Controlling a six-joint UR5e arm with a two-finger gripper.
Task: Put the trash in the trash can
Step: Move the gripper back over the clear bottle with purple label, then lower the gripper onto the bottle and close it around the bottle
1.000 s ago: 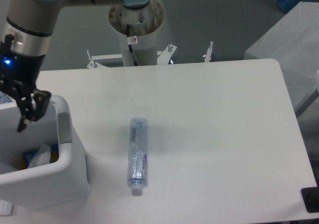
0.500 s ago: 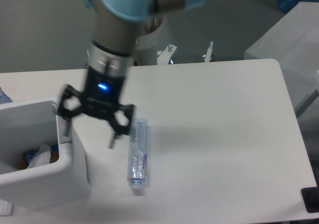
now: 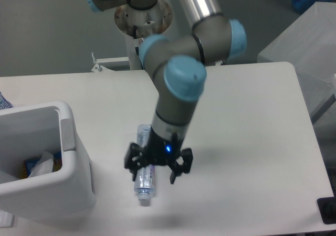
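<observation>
The crushed clear bottle [image 3: 144,182] with a blue-purple label lies on the white table, cap end toward the front edge. My gripper [image 3: 157,174] hangs open right over the bottle's lower half, one finger [image 3: 132,165] to its left and the other to its right, and grips nothing. The white trash can [image 3: 63,186] stands at the left edge. Inside it lies a crumpled clear wrapper [image 3: 42,164] beside something yellow and blue. The bottle's middle is hidden by the wrist.
The arm's base column [image 3: 143,21] stands behind the table's far edge. A grey box [image 3: 304,42] sits off the table at the far right. A dark object [image 3: 327,211] shows at the front right corner.
My gripper swung from over the trash can rightward across the table and now sits open over the bottle. The bottle has not moved.
</observation>
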